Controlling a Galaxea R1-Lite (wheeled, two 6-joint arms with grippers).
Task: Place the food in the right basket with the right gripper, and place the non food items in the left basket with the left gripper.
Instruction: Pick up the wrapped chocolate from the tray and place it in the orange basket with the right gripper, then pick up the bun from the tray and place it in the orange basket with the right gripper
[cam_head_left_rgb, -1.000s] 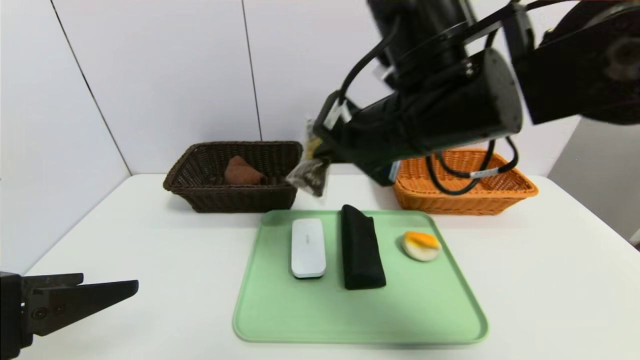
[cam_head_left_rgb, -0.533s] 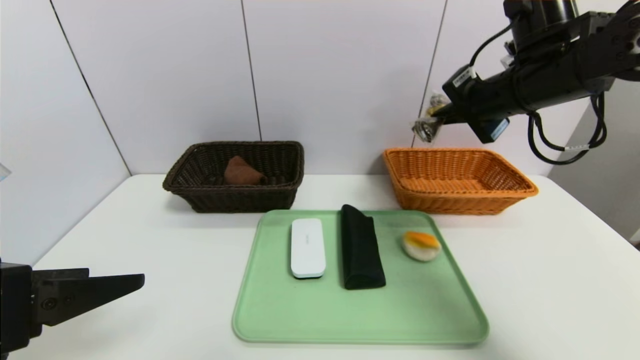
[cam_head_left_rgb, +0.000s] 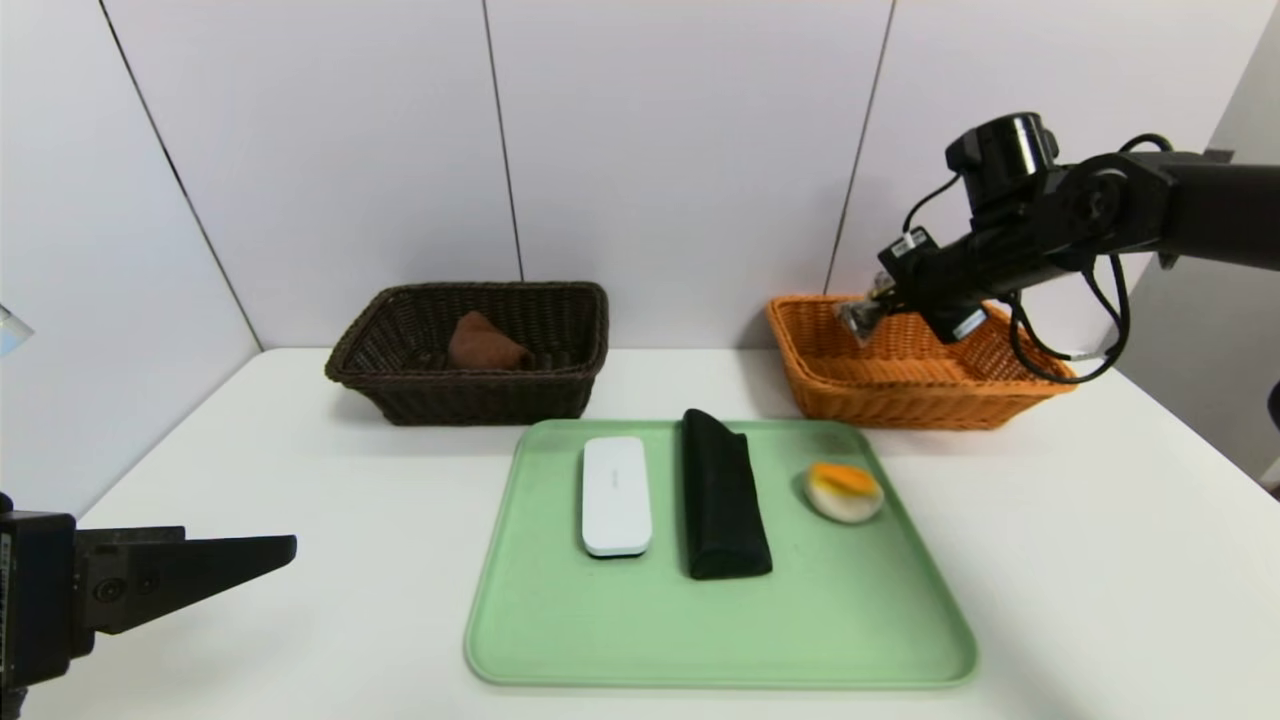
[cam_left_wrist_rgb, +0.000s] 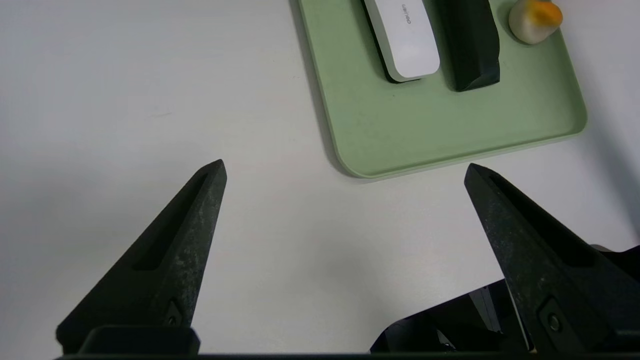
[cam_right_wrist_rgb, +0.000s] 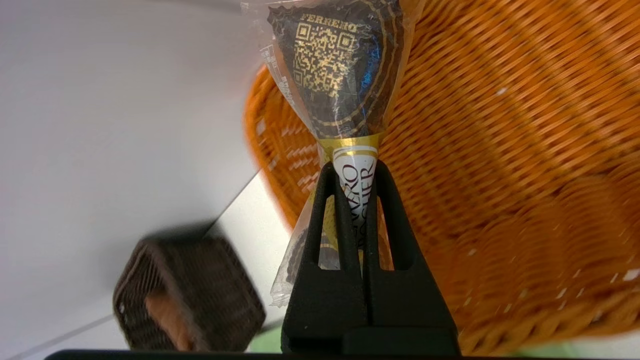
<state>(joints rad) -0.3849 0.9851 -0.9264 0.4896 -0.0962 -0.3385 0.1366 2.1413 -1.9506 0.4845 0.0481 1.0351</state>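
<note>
- The right gripper (cam_head_left_rgb: 872, 305) is clamping a clear-wrapped strip of sweets (cam_right_wrist_rgb: 334, 75), its two fingers pinched tight on the strip's middle, and is holding it in the air over the orange basket (cam_head_left_rgb: 915, 385).
- The left gripper (cam_left_wrist_rgb: 345, 170) is hanging well above the white table (cam_head_left_rgb: 250, 470) at the near left, its fingers spread wide with nothing between them.
- A brown towel (cam_head_left_rgb: 485, 345) is lying inside the dark basket (cam_head_left_rgb: 470, 395), which is sitting at the back of the table, well apart from the orange one.
- A green tray (cam_head_left_rgb: 720, 630) is occupying the table's centre, carrying a white slab (cam_head_left_rgb: 616, 495), a black cloth roll (cam_head_left_rgb: 722, 495) just beside it, and an orange-topped bun (cam_head_left_rgb: 843, 491) farther right.
- Pale wall panels (cam_head_left_rgb: 680, 150) with thin dark seams are closing off the scene behind both baskets.
</note>
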